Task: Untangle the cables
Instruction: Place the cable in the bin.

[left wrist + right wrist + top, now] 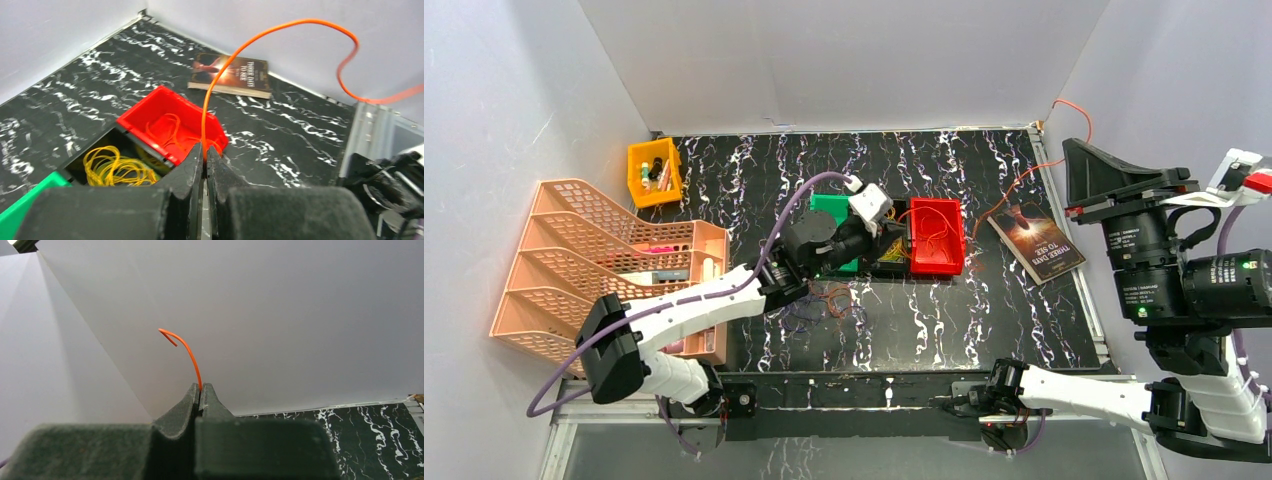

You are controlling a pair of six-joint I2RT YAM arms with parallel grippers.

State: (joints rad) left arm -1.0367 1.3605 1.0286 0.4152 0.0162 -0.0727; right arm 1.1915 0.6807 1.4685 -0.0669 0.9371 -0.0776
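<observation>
Both grippers are clamped fully shut on one orange cable [300,21]. The left gripper [205,150] pinches it high above the black bin, beside the red bin [150,107], where other orange loops lie. The right gripper [200,390] holds the far end high at the table's right side, with only a short tip poking out. The strand arcs left to right between them, past the book [235,75]. The left arm is far nearer the bin, so dropping the cable in likely falls to it.
</observation>
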